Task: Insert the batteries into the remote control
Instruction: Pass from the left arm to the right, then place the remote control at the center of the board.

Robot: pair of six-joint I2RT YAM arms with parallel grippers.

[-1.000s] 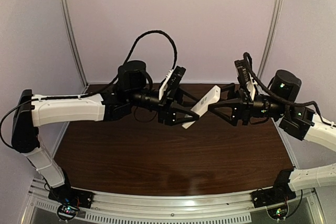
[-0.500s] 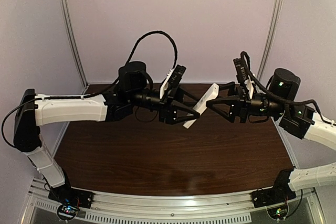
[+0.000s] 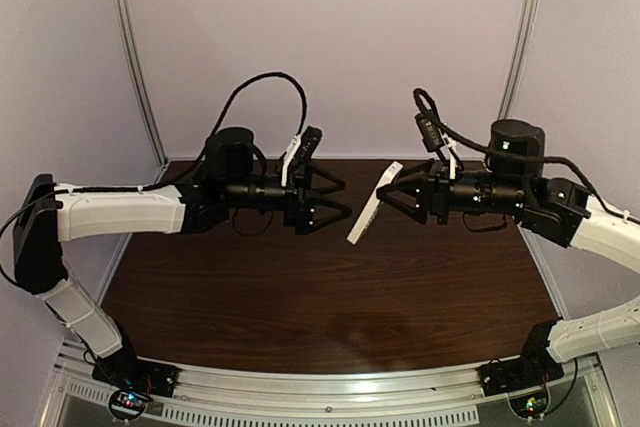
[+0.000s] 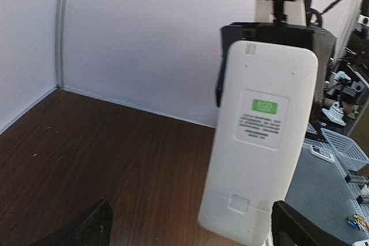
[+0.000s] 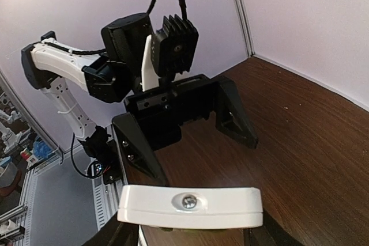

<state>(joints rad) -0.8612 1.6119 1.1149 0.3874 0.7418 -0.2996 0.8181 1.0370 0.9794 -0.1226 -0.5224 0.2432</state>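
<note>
The remote control [image 3: 372,205] is a slim white handset held in the air above the table, tilted with its low end toward the front. My right gripper [image 3: 387,192] is shut on its upper end. In the right wrist view its end face [image 5: 190,205] spans the gap between my fingers [image 5: 115,235]. The left wrist view shows its plain back [image 4: 259,142] with a green label. My left gripper [image 3: 347,197] is open and empty, a little to the left of the remote and facing it; it also shows in the right wrist view [image 5: 184,119]. The batteries are out of view.
The dark wooden table [image 3: 320,297] lies below both arms. Purple walls [image 3: 330,37] close off the back and sides. A metal rail [image 3: 330,387] runs along the near edge.
My left gripper has let go of the remote's low end and drawn back to the left, open. My right gripper has closed on the remote and shifted it left.
</note>
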